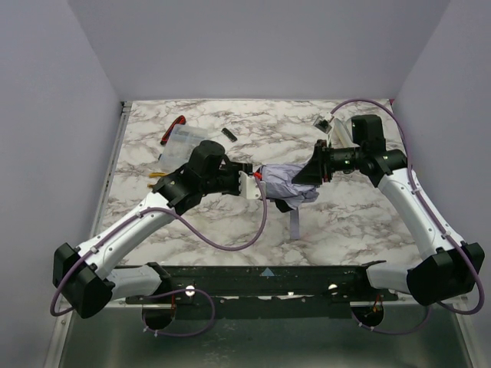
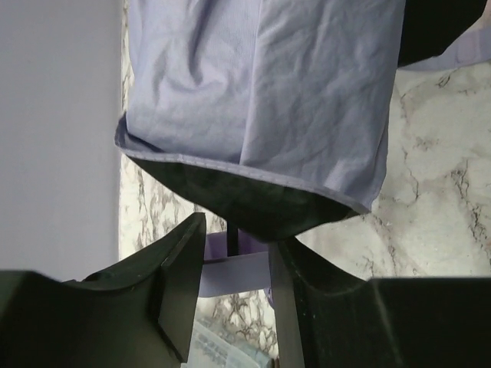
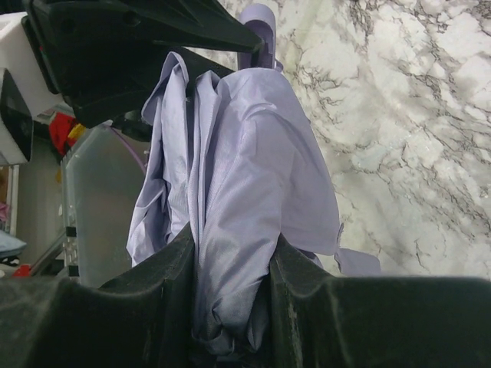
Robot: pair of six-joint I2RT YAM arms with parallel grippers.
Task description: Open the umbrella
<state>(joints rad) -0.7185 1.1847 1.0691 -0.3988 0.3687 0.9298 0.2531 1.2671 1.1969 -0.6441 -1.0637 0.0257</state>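
The umbrella (image 1: 282, 182) is held off the marble table by my right gripper, its pale lavender-white fabric still folded and bunched. My left gripper (image 1: 250, 185) is part open at the small pale handle (image 2: 234, 274). The thin black shaft (image 2: 232, 236) runs from the handle up into the black lining (image 2: 253, 201) under the fabric (image 2: 261, 100). My right gripper (image 1: 307, 175) is shut on the far end of the folded fabric (image 3: 238, 192), which fills the gap between its fingers (image 3: 173, 268). A pale strap (image 1: 295, 220) hangs from the umbrella toward the table.
A clear plastic container (image 1: 182, 142) stands at the back left, with a red-handled tool (image 1: 174, 128) and a tiny black stick (image 1: 227, 135) beside it. A clear packet (image 1: 325, 123) lies at the back right. Walls close in three sides.
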